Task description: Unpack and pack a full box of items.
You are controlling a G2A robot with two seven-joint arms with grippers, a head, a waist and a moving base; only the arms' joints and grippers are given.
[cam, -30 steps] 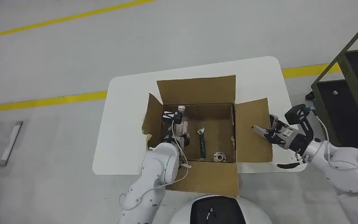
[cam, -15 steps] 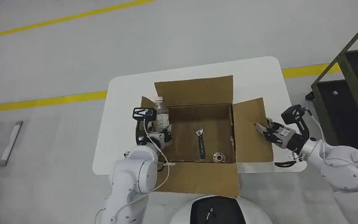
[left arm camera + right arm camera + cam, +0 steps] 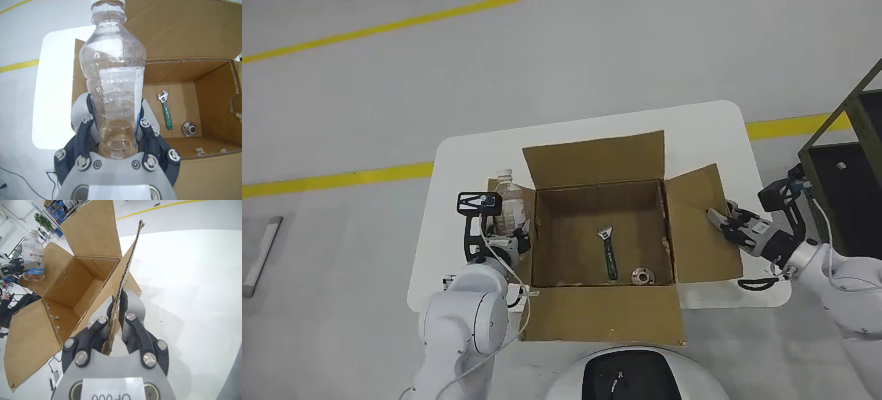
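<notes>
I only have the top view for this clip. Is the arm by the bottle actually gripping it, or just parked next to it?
Observer: Gripping it. The left wrist view shows the left gripper with its jaws shut on the lower body of the bottle, which stands upright.
Operator: And the other arm, out by the side flap?
Observer: The right gripper has its jaws shut on the edge of the right flap of the box, with the cardboard running between them.
Operator: Is the bottle out of the box?
Observer: Yes. The right wrist view shows it held up at the left flap, not over the opening.
</notes>
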